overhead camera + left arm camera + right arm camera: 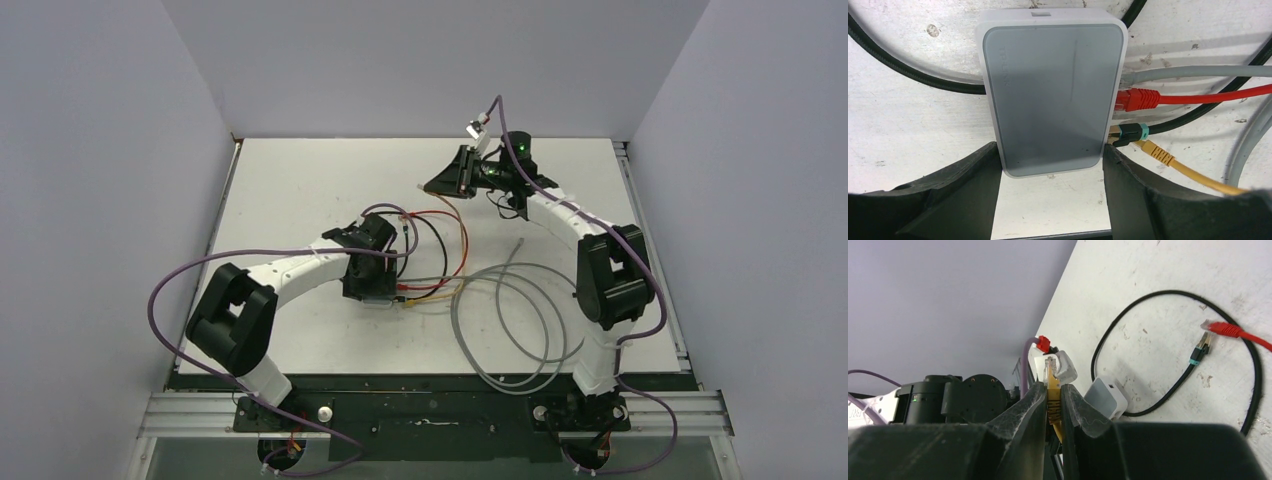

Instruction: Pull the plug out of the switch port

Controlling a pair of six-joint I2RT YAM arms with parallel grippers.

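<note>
Yellow network plug (1050, 369) sits pinched between the closed fingers of the right hand (1052, 389), held high near the table's (290, 180) far edge. The left hand (1050, 152) clamps the switch (1053, 85) by its sides, left of the table's centre; it should pin it flat while the right lowers gently, sparing the seated red plug (1140, 99)

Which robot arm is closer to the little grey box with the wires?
Left. The left tool clamps the switch on both sides. The right tool is off toward the far side of the table, pinching a yellow plug.
</note>
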